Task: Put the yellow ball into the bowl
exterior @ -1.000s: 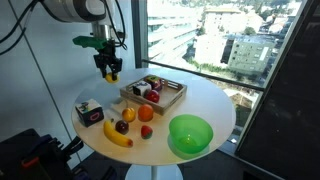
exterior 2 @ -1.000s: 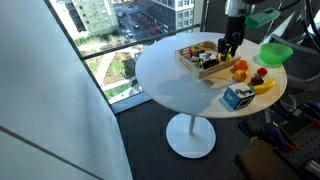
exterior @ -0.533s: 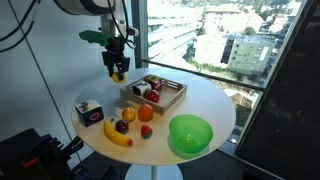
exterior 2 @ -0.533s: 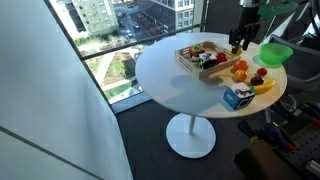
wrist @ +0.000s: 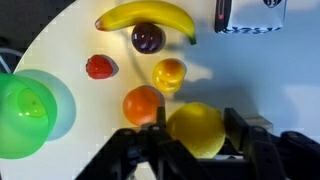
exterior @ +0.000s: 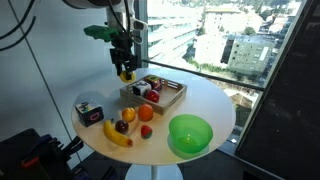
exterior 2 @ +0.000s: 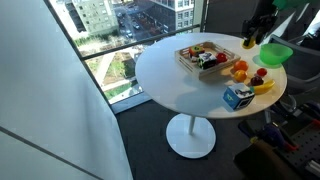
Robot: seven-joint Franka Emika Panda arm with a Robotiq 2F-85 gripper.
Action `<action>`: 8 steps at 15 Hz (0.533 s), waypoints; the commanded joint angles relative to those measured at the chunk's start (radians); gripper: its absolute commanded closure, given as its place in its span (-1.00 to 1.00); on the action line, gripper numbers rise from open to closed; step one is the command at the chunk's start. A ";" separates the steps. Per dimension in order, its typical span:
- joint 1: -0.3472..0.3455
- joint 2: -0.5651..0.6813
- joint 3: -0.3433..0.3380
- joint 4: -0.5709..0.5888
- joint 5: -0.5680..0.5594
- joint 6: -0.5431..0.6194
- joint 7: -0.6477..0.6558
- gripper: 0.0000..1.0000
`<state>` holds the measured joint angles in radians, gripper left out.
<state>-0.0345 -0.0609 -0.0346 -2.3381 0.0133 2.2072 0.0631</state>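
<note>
My gripper (wrist: 196, 140) is shut on the yellow ball (wrist: 197, 126) and holds it in the air above the round white table. In both exterior views the gripper (exterior: 125, 70) (exterior 2: 250, 41) hangs near the wooden tray with the ball (exterior: 126, 74) between its fingers. The green bowl (exterior: 190, 134) (exterior 2: 275, 54) stands empty at the table's edge, apart from the gripper. In the wrist view the bowl (wrist: 20, 115) is at the far left.
Under the gripper lie an orange (wrist: 143, 104), a small yellow-orange fruit (wrist: 169, 73), a strawberry (wrist: 99, 67), a plum (wrist: 148, 38) and a banana (wrist: 145, 16). A small box (exterior: 89, 112) stands near them. A wooden tray (exterior: 153, 93) holds several items.
The gripper has moved sideways over the table with the yellow ball in it, a little away from the wooden tray toward the green bowl. Nothing on the table has moved.
</note>
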 commanded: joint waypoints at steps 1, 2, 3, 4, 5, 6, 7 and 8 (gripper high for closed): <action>-0.017 -0.061 -0.011 -0.037 -0.026 0.023 0.040 0.30; -0.020 -0.071 -0.013 -0.042 -0.026 0.029 0.044 0.30; -0.022 -0.079 -0.013 -0.048 -0.024 0.035 0.045 0.30; -0.018 -0.034 -0.012 -0.015 -0.006 0.013 0.014 -0.20; -0.019 -0.043 -0.013 -0.020 -0.006 0.016 0.015 -0.20; -0.019 -0.048 -0.013 -0.023 -0.006 0.018 0.017 -0.20; -0.019 -0.052 -0.013 -0.025 -0.006 0.018 0.018 -0.20; -0.019 -0.053 -0.013 -0.026 -0.006 0.019 0.019 -0.20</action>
<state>-0.0531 -0.1139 -0.0481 -2.3654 0.0075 2.2283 0.0827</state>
